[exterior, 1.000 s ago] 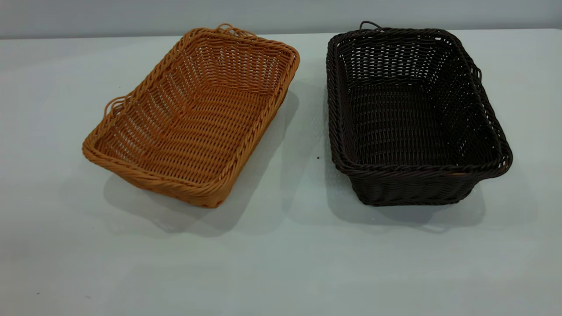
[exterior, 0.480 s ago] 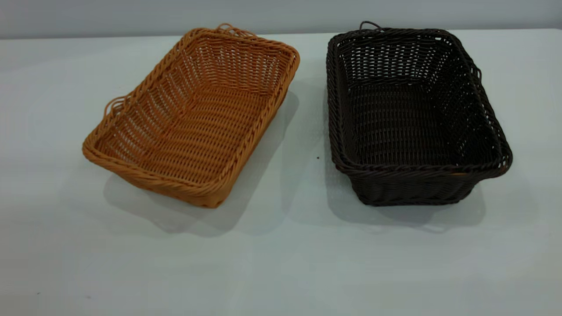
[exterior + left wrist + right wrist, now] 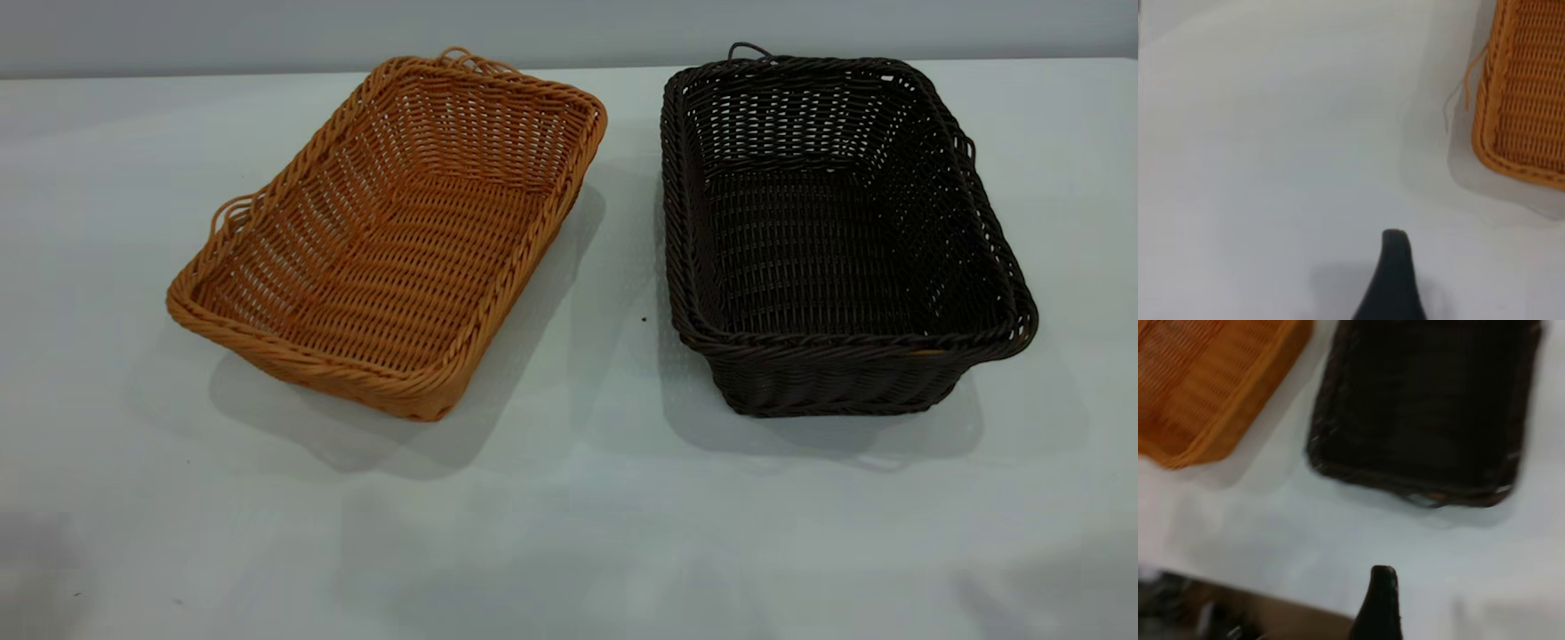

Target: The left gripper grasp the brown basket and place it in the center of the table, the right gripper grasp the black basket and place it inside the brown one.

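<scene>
The brown basket stands left of the table's centre, turned at an angle. The black basket stands to its right, a gap between them. Both are empty. Neither arm shows in the exterior view. My left gripper hovers over bare table beside a corner of the brown basket; only one black finger shows, with nothing between the jaws. My right gripper is above the table's near edge, short of the black basket; one finger shows, holding nothing.
The brown basket also shows in the right wrist view. A loose strand hangs off the brown basket's corner. The table's front edge lies under the right gripper. A grey wall runs behind the table.
Both baskets have stayed put. Faint shadows have appeared at the lower left and lower right corners of the table in the exterior view.
</scene>
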